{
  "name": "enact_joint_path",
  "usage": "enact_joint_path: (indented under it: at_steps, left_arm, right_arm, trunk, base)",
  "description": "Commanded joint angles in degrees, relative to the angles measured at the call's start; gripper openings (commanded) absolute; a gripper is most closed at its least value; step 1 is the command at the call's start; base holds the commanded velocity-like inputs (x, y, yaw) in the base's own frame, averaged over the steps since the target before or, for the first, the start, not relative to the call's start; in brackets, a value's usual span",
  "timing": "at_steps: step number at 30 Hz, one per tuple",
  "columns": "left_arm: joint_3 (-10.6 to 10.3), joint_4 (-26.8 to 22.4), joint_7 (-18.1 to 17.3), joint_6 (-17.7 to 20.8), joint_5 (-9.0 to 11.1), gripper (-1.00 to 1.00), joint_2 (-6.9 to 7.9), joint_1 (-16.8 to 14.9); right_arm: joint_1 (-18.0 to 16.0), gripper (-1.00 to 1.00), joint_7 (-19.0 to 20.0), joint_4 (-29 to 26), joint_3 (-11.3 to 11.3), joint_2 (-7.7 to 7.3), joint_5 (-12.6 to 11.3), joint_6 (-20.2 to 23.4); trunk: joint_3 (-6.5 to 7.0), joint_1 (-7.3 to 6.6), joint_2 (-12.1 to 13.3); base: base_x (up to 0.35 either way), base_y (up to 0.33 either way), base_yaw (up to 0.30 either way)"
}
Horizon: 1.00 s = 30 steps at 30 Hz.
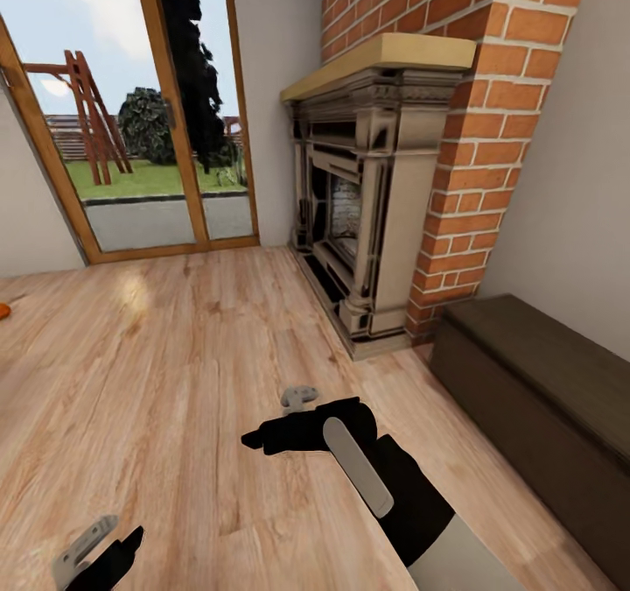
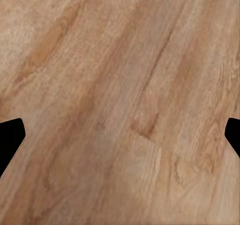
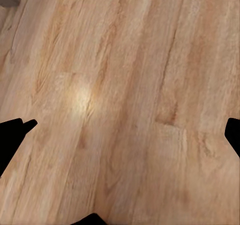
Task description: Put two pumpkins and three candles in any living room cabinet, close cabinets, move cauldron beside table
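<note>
A: How did the fingers stand?

B: In the right wrist view the two black fingertips (image 3: 14, 132) sat at opposite edges with bare pale wood-plank floor (image 3: 125, 95) between them, so the right gripper (image 3: 120, 135) was spread apart and held nothing. The left gripper (image 2: 120, 135) was the same: black fingertips (image 2: 10, 137) far apart, only planks between.

A: And from the head camera?

B: The right gripper (image 1: 262, 438) hung over the floor (image 1: 157, 372) at the end of a black forearm with a grey strip along it. The left gripper (image 1: 96, 552) was low, just above the planks, and partly cut off.

A: What lay beyond the fingers?

B: Ahead of the right fingers and off to their right stood a carved stone fireplace with a pale mantel (image 1: 367, 197), set against a red brick chimney (image 1: 472, 153). Right of that arm, against the wall, ran the long, low dark-brown wooden cabinet (image 1: 542, 398), its fronts shut as far as could be seen. Far ahead were wood-framed glass doors (image 1: 149, 118) onto a garden.

A: Any pumpkin?

B: A sliver of bright orange (image 1: 3, 311) lay on the floor well ahead of the left fingers, too cropped to name.
</note>
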Motion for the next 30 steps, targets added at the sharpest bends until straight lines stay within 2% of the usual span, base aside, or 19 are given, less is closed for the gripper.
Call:
enact_joint_path:
  at_steps: [1,9,13,14,16,19,22,23,24,26,30]
  left_arm:
    - [0.00,0.00,-0.04,0.00,0.00,1.00,0.00,0.00]
    - [-0.08,-0.06,-0.15,0.00,-0.08,1.00,0.02,0.00]
    - [-0.45,-0.74,0.04,-0.05,-0.30,1.00,-0.03,0.00]
    - [-0.73,-1.03,0.10,-0.17,-0.35,1.00,-0.05,0.00]
    - [-1.51,-1.20,0.15,-0.27,-0.37,1.00,-0.06,0.00]
    - [-3.87,-1.37,0.42,-0.26,-0.42,1.00,-0.04,-0.27]
    - [-6.19,-1.43,1.08,0.09,-0.45,1.00,0.00,-2.19]
    - [-6.83,-1.25,1.57,0.37,-0.46,1.00,0.00,-3.31]
    - [-8.00,-0.45,2.89,1.36,-0.48,1.00,0.00,-5.83]
    - [-9.87,5.30,5.74,4.11,-0.46,1.00,0.11,-13.89]
    - [-10.27,7.41,6.48,4.82,-0.49,1.00,0.19,-18.05]
  right_arm:
    - [-0.01,1.00,0.06,0.03,0.01,0.00,0.00,-0.01]
    - [0.04,1.00,0.37,-0.17,0.01,0.00,0.10,-0.50]
    - [0.23,1.00,0.56,-3.68,0.01,-0.03,0.08,-0.45]
    - [0.35,1.00,0.59,-5.97,0.00,-1.10,0.06,-0.44]
    - [0.43,1.00,0.61,-7.51,-0.05,-2.28,0.05,-0.42]
    - [0.46,1.00,0.53,-8.85,-0.09,-3.98,0.09,-0.45]
    - [0.39,1.00,0.32,-9.52,-0.13,-5.68,0.25,-0.50]
    - [0.38,1.00,0.28,-9.66,-0.15,-6.41,0.33,-0.51]
    - [0.35,1.00,0.22,-9.87,-0.18,-8.15,0.49,-0.56]
    - [0.28,1.00,0.14,-10.04,-0.25,-13.37,0.79,-0.64]
    - [0.19,1.00,0.12,-9.65,-0.64,-15.36,1.59,-0.69]
  trunk:
    - [-0.03,0.00,0.00]
    - [-0.18,0.00,0.00]
    - [-0.20,0.00,0.00]
    - [-0.20,0.00,0.00]
    - [-0.20,0.00,0.00]
    - [-0.20,0.00,0.00]
    - [-0.21,0.00,0.00]
    - [-0.21,0.00,0.00]
    - [-0.21,0.00,0.00]
    - [-0.21,0.00,0.00]
    - [-0.22,0.00,0.00]
  base:
    - [0.333,0.128,0.268]
    - [0.311,0.174,0.273]
    - [0.299,0.191,0.282]
    - [0.306,0.161,0.287]
    - [0.313,0.138,0.288]
    - [0.324,0.088,0.290]
    - [0.332,0.045,0.292]
    - [0.336,0.028,0.293]
    - [0.339,0.018,0.293]
    - [0.344,0.007,0.293]
    - [0.347,0.003,0.294]
